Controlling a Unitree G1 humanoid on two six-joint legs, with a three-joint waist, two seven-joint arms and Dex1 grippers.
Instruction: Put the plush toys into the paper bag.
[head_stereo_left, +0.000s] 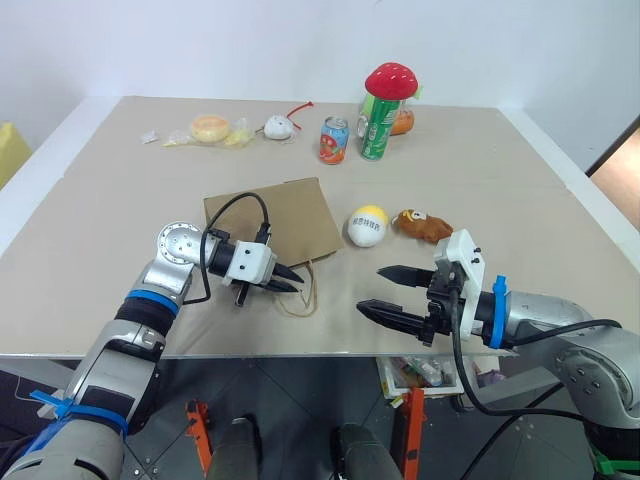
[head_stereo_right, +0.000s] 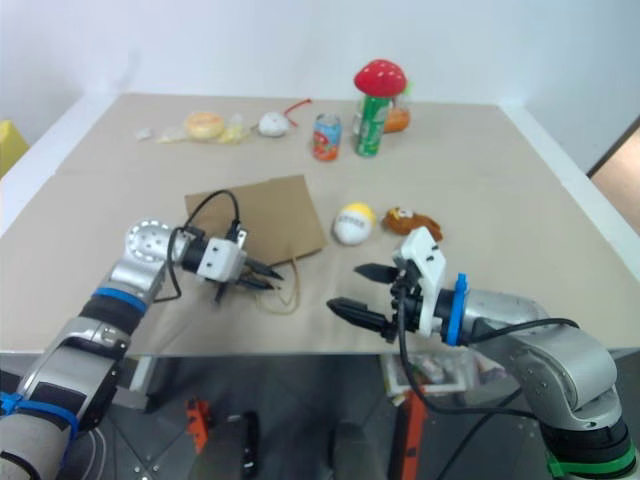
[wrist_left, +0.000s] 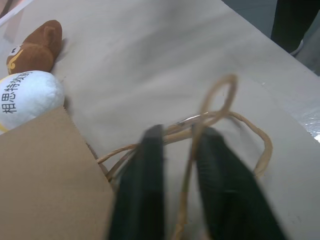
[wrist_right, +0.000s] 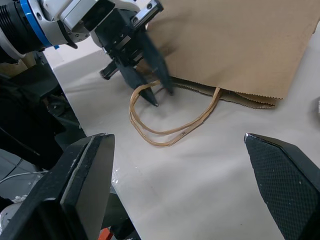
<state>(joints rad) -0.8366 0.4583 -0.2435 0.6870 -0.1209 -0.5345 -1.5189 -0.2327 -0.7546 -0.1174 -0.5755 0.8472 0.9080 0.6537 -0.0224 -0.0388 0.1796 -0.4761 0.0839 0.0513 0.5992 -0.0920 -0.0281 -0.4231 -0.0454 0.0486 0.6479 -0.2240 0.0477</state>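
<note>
Fingers of the left gripper (head_stereo_left: 290, 281) seem pinched on the paper bag (head_stereo_left: 275, 218) handles (wrist_right: 170, 122); right gripper (head_stereo_left: 395, 292) fingers spread wide.

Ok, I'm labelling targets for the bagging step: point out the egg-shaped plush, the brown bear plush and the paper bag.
egg-shaped plush (head_stereo_left: 367, 226), left eye view, middle of its white body.
brown bear plush (head_stereo_left: 424, 226), left eye view, its brown back.
paper bag (head_stereo_left: 275, 220), left eye view, bare flat brown side.
</note>
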